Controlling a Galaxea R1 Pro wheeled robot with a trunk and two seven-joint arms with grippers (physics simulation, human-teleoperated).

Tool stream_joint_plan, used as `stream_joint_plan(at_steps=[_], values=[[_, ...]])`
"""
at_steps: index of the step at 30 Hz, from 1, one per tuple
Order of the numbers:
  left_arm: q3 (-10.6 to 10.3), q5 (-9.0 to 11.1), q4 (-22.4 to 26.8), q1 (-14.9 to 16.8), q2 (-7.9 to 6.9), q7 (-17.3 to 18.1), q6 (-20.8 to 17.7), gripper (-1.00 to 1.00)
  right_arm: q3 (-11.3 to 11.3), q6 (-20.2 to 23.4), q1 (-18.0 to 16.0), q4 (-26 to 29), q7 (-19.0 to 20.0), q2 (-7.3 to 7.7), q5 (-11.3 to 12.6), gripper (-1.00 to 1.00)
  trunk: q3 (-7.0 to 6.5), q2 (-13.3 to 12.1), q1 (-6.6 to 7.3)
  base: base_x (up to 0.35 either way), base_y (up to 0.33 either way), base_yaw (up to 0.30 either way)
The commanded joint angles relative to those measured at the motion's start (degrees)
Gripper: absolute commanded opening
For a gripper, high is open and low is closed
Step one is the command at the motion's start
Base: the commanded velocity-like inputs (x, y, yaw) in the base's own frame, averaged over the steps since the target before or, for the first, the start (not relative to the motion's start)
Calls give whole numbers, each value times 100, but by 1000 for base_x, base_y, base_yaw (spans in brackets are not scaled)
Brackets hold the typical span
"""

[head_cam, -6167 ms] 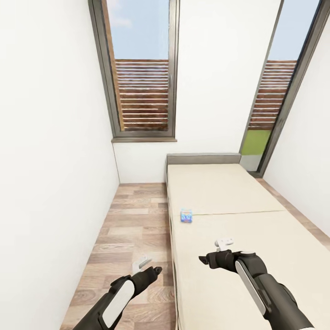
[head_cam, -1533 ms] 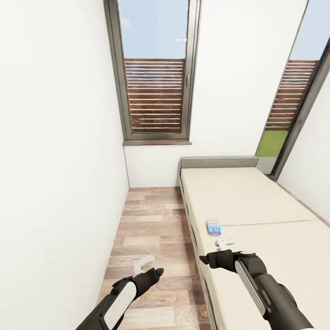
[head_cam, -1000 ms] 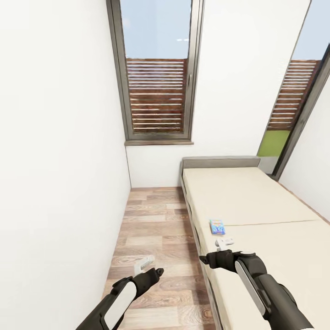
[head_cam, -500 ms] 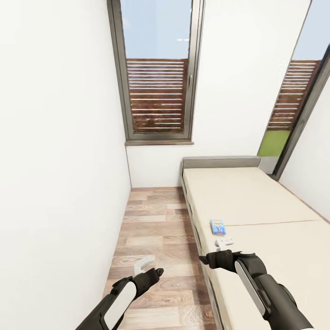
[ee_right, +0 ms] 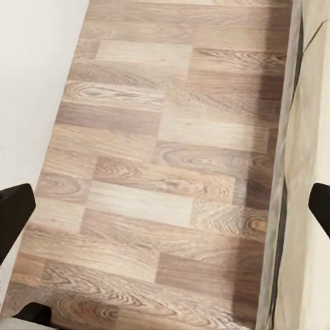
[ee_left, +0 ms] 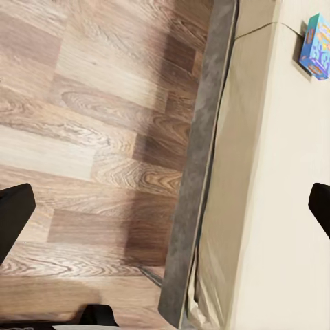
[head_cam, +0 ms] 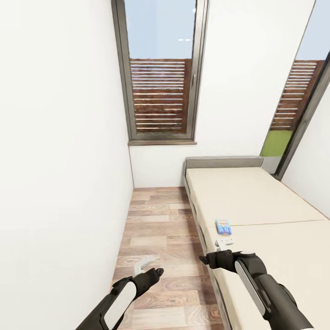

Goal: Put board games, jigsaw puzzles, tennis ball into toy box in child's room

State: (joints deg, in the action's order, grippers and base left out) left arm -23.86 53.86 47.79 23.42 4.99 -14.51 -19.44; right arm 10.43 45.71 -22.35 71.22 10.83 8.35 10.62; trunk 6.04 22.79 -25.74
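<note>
Presently one board game (head_cam: 223,227) is on view: a small blue patterned box lying flat on the bed (head_cam: 256,201), close to the mattress's left edge and on the seam that crosses it. The left wrist view shows the same box (ee_left: 315,47) on the beige mattress, set in from the grey frame. One bed is counted, its grey headboard against the far wall, with wood-plank floor (head_cam: 156,229) running along its left side up to the white wall.

Two grippers are counted. The left gripper (head_cam: 145,264) hangs over the floor, left of the bed, its jaws spread wide with nothing between them. The right gripper (head_cam: 224,241) hangs over the bed's near left edge, just short of the blue box and not touching it; its jaws also stand apart and hold nothing.

Two windows (head_cam: 160,68) are counted on the far side, each showing brown slats outside.
</note>
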Motion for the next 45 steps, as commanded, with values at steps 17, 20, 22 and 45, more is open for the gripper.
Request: stream_joint_plan(at_steps=[17, 20, 22, 45], values=[[-7, 68, 19, 5, -4, -52, -7, 100, 20, -31, 8, 28, 48, 58, 24, 100, 13, 13, -4, 0, 22, 0], [-6, 70, 19, 5, -5, -52, -7, 100, 17, -36, 12, 29, 52, 66, 25, 100, 13, 13, -4, 0, 4, 0], [-5, 70, 19, 5, -6, -52, -7, 100, 16, -38, 14, 30, 53, 69, 26, 100, 13, 13, -4, 0, 3, 0], [-4, 83, 20, 3, -46, -43, -15, 100, 35, -37, 20, 32, 55, 55, 33, 100, 13, 13, -4, 128, 1, 0]])
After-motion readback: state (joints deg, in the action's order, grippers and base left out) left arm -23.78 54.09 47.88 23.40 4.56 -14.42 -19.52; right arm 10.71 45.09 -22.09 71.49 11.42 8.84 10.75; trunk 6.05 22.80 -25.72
